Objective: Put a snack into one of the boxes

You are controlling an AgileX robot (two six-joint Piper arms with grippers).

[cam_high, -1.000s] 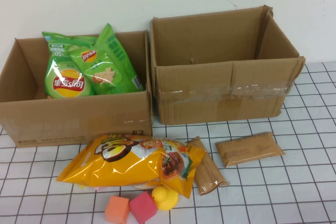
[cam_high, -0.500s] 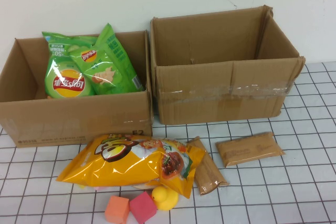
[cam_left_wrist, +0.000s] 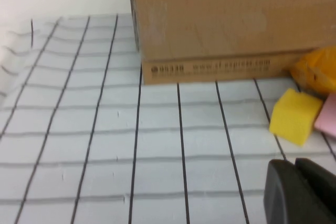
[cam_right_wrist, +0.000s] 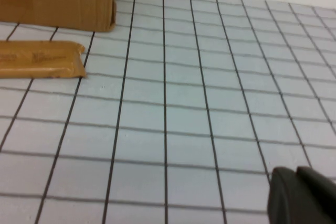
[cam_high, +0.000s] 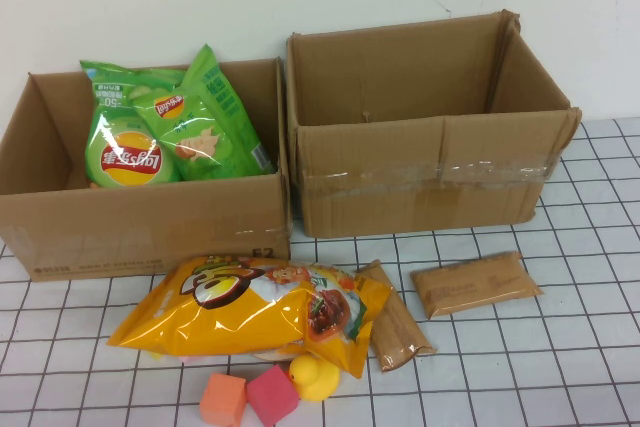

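Snack bag, yellow and largest of the loose items, lying flat on the gridded table just in front of the left box, long side running left to right. Nearest the front edge: orange cube, pink cube and yellow duck, bunched together and tucked against the bag's lower edge. Just right of the bag, a brown packet touching its end; a second brown packet lying apart, farther right. Open table to the right of that packet and along the front right corner. Left gripper low over bare grid left of the cubes, fingers pressed together, holding nothing. Right gripper low over bare grid at the right side, fingers likewise pressed together and empty. Farther back, left box open-topped, two green chip bags leaning inside, free room left of them. Right box taller, open, interior walls visible, standing flush beside the left one. Against the earlier views: same layout, no item shifted.
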